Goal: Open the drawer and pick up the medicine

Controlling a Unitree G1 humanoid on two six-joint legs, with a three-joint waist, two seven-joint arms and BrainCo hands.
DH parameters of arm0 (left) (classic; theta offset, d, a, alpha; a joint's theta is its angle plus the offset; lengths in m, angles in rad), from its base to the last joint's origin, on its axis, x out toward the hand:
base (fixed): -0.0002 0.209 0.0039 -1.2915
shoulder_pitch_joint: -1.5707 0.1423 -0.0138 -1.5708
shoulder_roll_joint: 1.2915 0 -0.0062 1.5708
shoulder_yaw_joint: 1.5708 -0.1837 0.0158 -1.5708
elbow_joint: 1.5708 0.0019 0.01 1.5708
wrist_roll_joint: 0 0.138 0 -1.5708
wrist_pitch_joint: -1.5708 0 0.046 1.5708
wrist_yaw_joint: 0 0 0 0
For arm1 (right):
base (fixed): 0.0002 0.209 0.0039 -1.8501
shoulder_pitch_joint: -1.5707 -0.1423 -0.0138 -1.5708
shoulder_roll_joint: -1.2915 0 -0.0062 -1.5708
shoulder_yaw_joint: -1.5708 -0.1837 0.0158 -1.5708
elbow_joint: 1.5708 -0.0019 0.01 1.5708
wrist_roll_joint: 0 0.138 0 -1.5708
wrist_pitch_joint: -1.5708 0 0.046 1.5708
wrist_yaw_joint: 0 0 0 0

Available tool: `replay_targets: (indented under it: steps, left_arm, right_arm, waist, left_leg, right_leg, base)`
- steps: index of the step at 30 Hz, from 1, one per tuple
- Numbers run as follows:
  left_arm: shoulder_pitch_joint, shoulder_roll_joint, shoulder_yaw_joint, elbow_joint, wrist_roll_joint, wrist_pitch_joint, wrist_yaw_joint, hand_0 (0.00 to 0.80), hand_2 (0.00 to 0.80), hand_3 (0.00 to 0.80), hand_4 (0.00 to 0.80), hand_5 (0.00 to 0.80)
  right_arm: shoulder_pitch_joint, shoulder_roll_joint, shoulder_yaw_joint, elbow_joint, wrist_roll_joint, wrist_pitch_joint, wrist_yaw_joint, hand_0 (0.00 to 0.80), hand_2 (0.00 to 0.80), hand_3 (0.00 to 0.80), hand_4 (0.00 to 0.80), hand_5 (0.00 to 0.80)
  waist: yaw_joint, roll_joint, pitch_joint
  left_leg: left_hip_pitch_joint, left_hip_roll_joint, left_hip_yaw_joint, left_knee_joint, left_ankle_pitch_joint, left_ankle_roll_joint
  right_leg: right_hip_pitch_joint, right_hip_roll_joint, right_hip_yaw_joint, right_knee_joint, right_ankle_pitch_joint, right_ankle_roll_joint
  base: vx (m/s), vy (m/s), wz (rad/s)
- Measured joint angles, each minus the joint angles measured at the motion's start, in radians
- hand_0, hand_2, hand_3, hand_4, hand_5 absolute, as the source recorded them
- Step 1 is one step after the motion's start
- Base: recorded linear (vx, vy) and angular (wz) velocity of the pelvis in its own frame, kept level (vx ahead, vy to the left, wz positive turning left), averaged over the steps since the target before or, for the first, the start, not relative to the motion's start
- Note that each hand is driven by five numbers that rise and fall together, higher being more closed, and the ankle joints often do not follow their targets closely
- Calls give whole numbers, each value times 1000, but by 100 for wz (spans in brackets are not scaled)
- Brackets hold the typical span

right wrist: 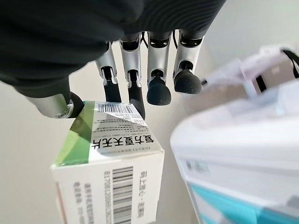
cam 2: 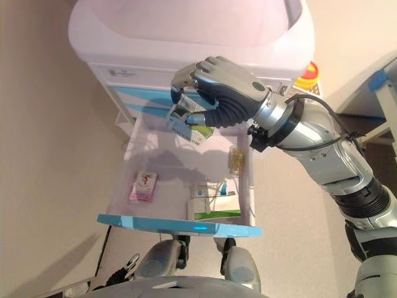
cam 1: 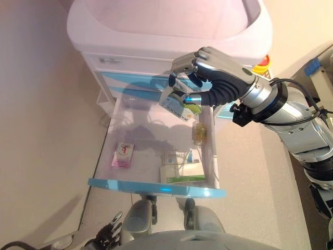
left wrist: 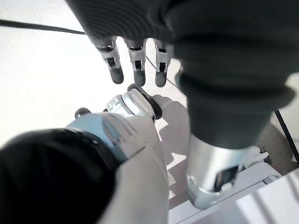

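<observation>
The clear drawer [cam 1: 156, 188] with a blue front stands pulled out from the white cabinet [cam 1: 156, 36]. My right hand [cam 1: 210, 73] is shut on a white and green medicine box [cam 1: 179, 104] and holds it above the back of the drawer; the box also shows in the right wrist view [right wrist: 107, 163], pinched between fingers and thumb. In the drawer lie a pink box [cam 1: 123, 154], a white and green box [cam 1: 182, 174] and a small amber packet [cam 1: 199, 133]. My left hand [cam 1: 106, 234] hangs low below the drawer front, fingers straight [left wrist: 135, 65].
A yellow container with a red lid [cam 1: 264, 62] sits on the cabinet's right side. A grey piece of furniture with blue tape [cam 1: 312, 66] stands at the far right. A pale wall stands left of the drawer and pale floor lies right of it.
</observation>
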Motion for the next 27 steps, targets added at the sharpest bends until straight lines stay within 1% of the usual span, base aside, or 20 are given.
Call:
replay_targets:
  steps: [6,8,14,20,24,27]
  left_arm:
    - [7,-1,0,19,5,-1,19,0,0,0,0,0]
    - [7,-2,0,22,22,-1,20,0,0,0,0,0]
    - [7,-3,0,20,36,1,28,0,0,0,0,0]
    - [9,-1,0,28,37,7,34,0,0,0,0,0]
    - [10,4,1,30,38,9,35,0,0,0,0,0]
    - [10,4,2,32,38,14,36,0,0,0,0,0]
  right_arm:
    - [-1,0,0,-8,19,27,-3,800,800,800,800,800]
    - [-1,0,0,-10,50,42,-7,800,800,800,800,800]
    - [-33,0,0,-2,89,73,-43,800,800,800,800,800]
    - [-105,0,1,83,95,85,-93,800,800,800,800,800]
    - [-184,-2,2,140,89,87,-133,800,800,800,800,800]
    - [-217,-5,4,166,53,84,-156,800,800,800,800,800]
  waist:
    - [1,-3,-37]
    - [0,-4,-50]
    - [1,-7,-57]
    - [15,-20,-75]
    - [25,-23,-79]
    - [31,-24,-80]
  left_leg:
    - [16,1,1,-19,2,-1]
    - [19,1,1,-23,2,-2]
    - [33,1,2,-33,5,-4]
    - [51,0,0,-50,8,-4]
    - [50,0,-1,-50,7,-4]
    - [51,0,-6,-50,7,-4]
  right_leg:
    - [10,1,1,-12,0,0]
    - [11,0,1,-14,0,0]
    - [23,3,1,-21,0,0]
    - [41,5,-1,-31,5,1]
    - [42,5,-3,-32,5,1]
    - [47,5,-8,-36,5,1]
  base:
    - [37,-17,-1]
    - [0,0,0]
    - [0,0,0]
    - [0,0,0]
    - [8,6,1]
    - [41,31,5]
